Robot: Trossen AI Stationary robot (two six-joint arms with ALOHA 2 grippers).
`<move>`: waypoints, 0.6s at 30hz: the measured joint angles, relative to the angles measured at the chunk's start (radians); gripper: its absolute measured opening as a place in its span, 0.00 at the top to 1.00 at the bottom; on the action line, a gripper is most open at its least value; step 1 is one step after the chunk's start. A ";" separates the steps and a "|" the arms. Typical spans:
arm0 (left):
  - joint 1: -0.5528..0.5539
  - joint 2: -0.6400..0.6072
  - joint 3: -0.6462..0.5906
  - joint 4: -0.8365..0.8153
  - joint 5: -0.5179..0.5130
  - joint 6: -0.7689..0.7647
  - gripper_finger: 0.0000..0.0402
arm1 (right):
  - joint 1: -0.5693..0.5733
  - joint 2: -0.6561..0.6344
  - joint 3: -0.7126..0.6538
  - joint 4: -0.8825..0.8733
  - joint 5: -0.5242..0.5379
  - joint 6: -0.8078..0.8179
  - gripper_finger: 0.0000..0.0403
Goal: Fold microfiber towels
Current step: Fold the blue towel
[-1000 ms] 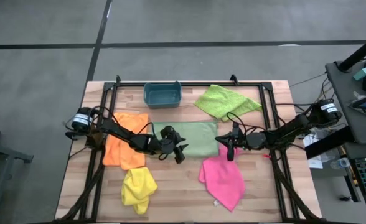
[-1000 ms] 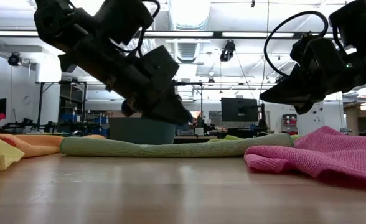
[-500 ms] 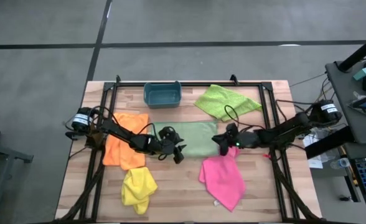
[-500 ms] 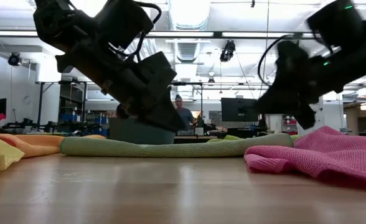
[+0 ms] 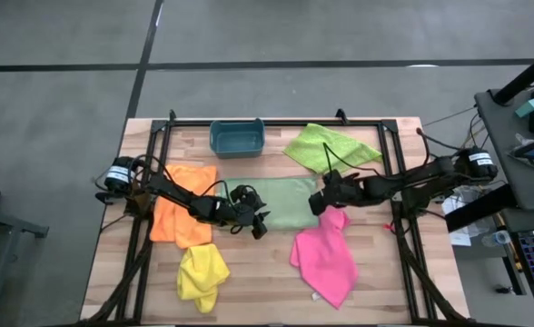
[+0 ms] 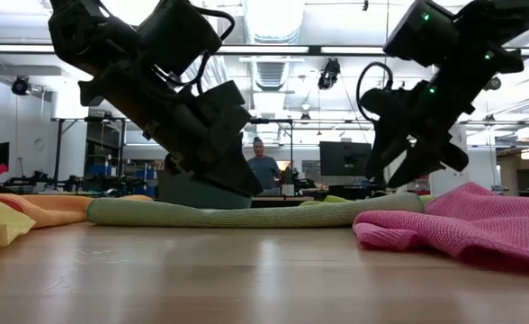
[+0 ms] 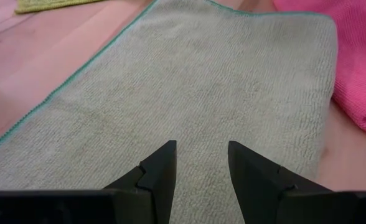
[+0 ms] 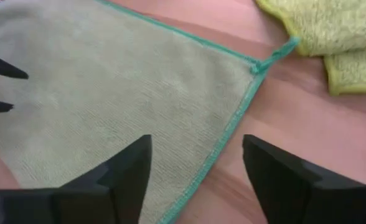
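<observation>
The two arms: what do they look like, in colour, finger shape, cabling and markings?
Both arms are dark, near-black, built of jointed segments. Loose black cables loop over each near the wrist. The left gripper and the right gripper each have two matte black fingers tapering to wedge-like tips. In the low view, small green lights glow on the right arm. No readable markings show.

In the high view, bare counter (image 5: 267, 263) lies open at lower centre, between the yellow towel (image 5: 202, 275) and the pink towel (image 5: 325, 259). The centre is crowded: the left end effector (image 5: 262, 221) and the right end effector (image 5: 318, 201), its fingers spread, flank the pale mint green towel (image 5: 281, 202). The teal bin (image 5: 236, 138) and the lime green towel (image 5: 331, 148) block the upper edge, and the orange towel (image 5: 182, 213) covers the left.
</observation>
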 joint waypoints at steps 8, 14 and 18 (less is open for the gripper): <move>0.001 0.000 0.000 0.000 -0.003 0.009 0.68 | -0.006 0.000 -0.057 0.032 -0.027 0.079 0.30; 0.002 0.000 0.000 0.001 -0.003 0.009 0.68 | -0.006 0.011 -0.083 0.122 -0.029 0.080 0.30; 0.002 0.000 0.000 0.001 -0.003 0.009 0.68 | -0.005 0.067 -0.085 0.180 -0.029 0.080 0.30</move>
